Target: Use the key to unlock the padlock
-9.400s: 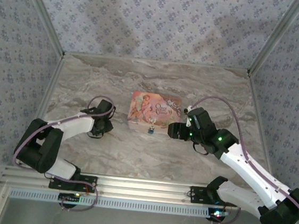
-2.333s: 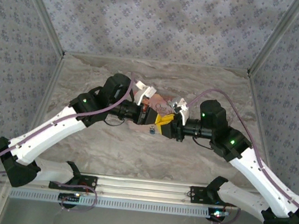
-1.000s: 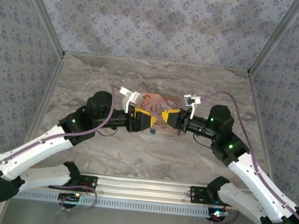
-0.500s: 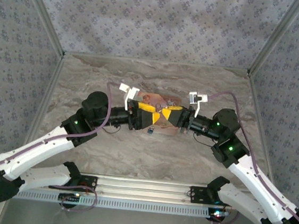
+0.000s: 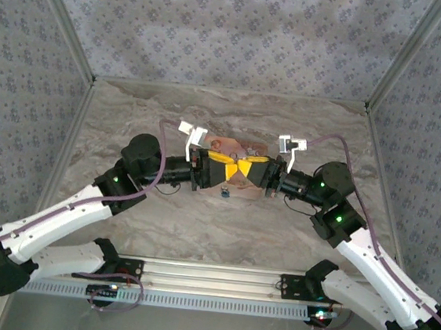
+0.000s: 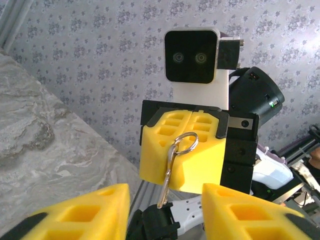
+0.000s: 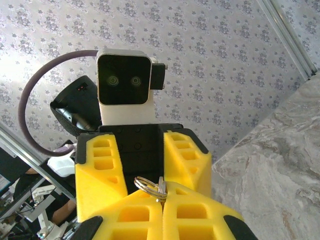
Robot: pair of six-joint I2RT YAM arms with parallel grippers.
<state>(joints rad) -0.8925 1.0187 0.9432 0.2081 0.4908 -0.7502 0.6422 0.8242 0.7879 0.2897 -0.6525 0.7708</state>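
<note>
Over pink box (image 5: 234,145): right tool (image 7: 162,200) pinches key (image 6: 168,167); left tool (image 6: 164,195) gaping.

Floral blue-grey wallpapered walls (image 5: 234,32) enclose a grey marble-patterned tabletop (image 5: 222,228).

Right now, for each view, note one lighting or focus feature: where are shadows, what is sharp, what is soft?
Top external: faint soft shadows on the back wall, padlock too tiny to resolve. Left wrist: key sharp, left gripper's fingers slightly soft. Right wrist: key ring crisp, no glare.
</note>
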